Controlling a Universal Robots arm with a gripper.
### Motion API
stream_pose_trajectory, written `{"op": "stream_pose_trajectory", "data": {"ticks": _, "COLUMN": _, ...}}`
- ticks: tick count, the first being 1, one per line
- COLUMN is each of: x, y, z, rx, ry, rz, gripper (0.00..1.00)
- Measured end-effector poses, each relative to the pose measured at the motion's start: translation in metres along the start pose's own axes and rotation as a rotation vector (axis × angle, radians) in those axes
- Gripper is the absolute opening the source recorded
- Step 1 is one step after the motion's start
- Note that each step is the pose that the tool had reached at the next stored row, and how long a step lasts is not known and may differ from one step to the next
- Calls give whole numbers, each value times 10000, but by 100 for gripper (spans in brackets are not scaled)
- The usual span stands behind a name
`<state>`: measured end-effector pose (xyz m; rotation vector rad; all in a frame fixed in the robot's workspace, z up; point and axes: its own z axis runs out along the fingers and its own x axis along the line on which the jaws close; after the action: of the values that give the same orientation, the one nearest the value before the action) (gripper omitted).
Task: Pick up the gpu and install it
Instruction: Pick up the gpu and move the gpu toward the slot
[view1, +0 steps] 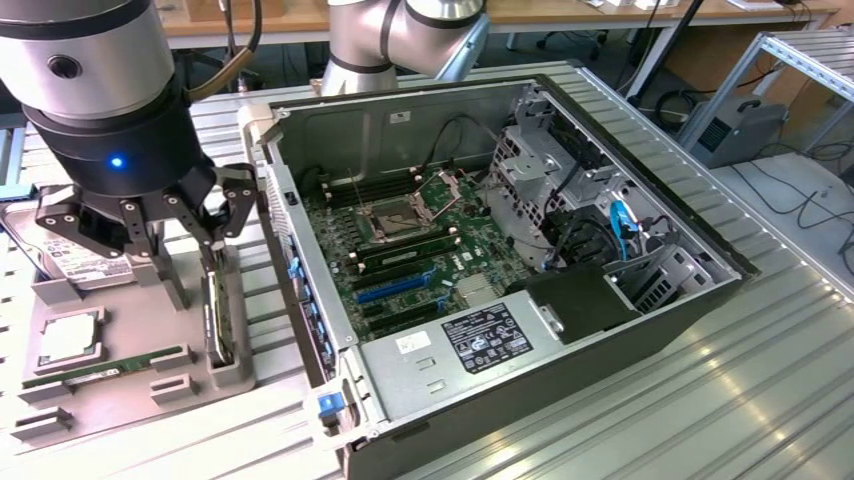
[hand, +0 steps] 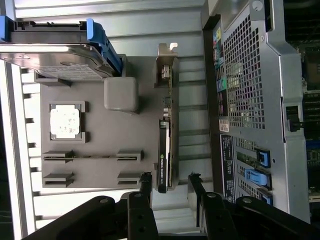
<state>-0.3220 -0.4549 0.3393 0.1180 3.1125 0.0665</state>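
The gpu (view1: 218, 325) is a thin dark card standing on edge in a slot at the side of the grey holder tray (view1: 127, 405) nearest the case. In the wrist view the gpu (hand: 165, 145) shows its silver end bracket at the far end. My gripper (view1: 194, 275) hangs open just above the tray, its fingers on either side of the card's line and not touching it. From the wrist camera the gripper (hand: 170, 187) straddles the card's near end, with one black fingertip (hand: 146, 186) on each side.
The tray (hand: 100, 130) also holds a silver hard drive (view1: 80, 265), a processor chip (view1: 67, 340) and a green memory stick (view1: 107, 368). The open computer case (view1: 667, 330) lies on the exterior view's right, with its motherboard and blue expansion slot (view1: 394, 287) exposed.
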Motion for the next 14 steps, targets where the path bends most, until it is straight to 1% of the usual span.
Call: {"op": "stream_pose_trajectory", "data": {"ticks": 14, "x": 1, "y": -2, "z": 34, "rx": 0, "ry": 0, "rz": 0, "gripper": 42}}
